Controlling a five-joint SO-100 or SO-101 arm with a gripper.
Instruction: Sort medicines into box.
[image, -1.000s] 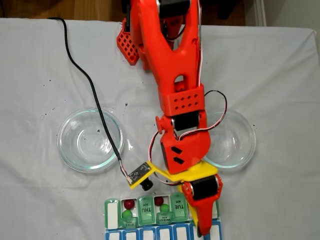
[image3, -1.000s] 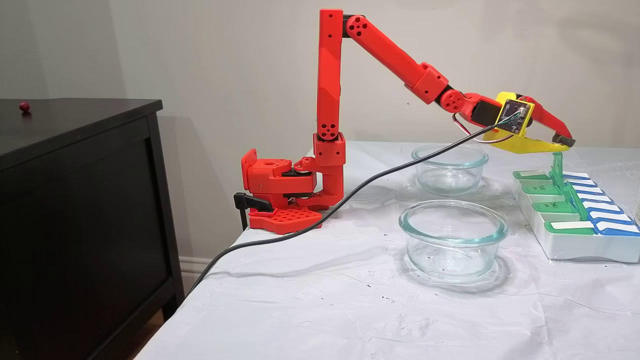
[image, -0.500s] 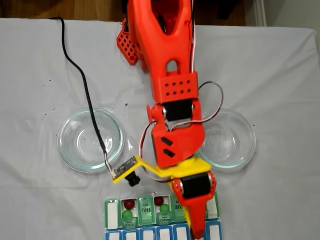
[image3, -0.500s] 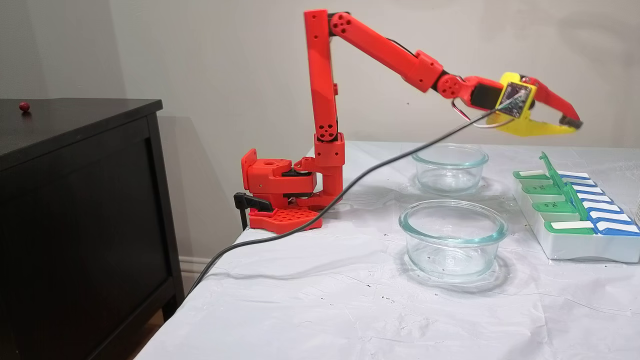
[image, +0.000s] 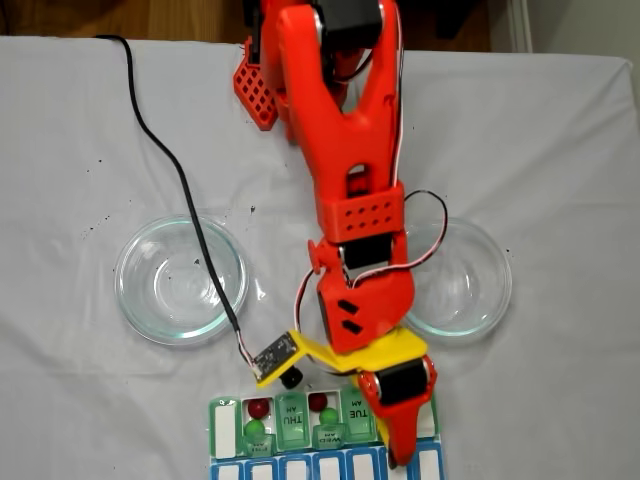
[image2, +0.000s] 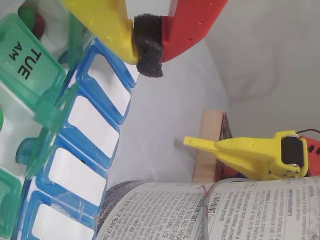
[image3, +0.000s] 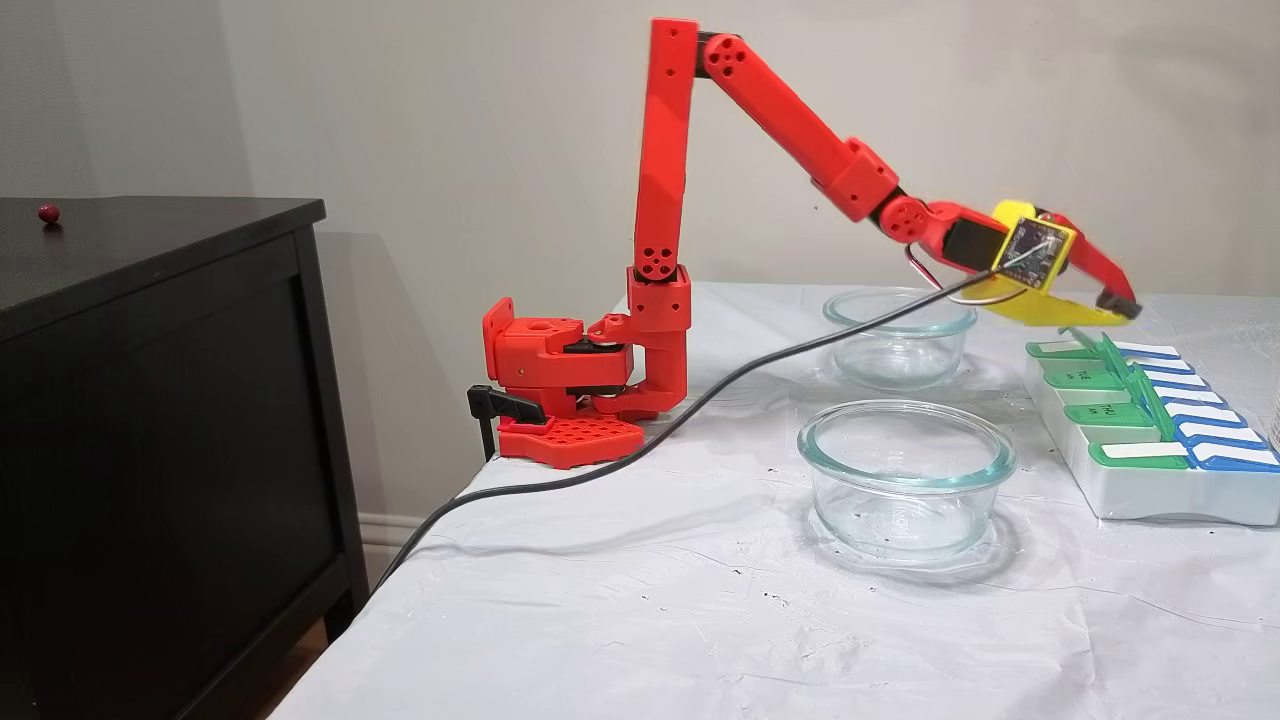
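The box lies at the table's near edge, with green lids and a blue row. Two of its open compartments each hold a dark red ball and a green ball; the second pair is a red ball and a green ball. My gripper hovers over the box's right end, shut with nothing held. In the wrist view the gripper closes only on its black foam pad, beside the TUE lid. From the side, the gripper sits just above a tilted green lid of the box.
Two round glass dishes flank the arm, behind the box. A black cable crosses the left of the cloth. A lone red ball rests on the black cabinet. Printed paper lies past the box.
The arm lifted and swung slightly, then came back down lower over the box's far end. The green lid there has tipped from upright toward closed.
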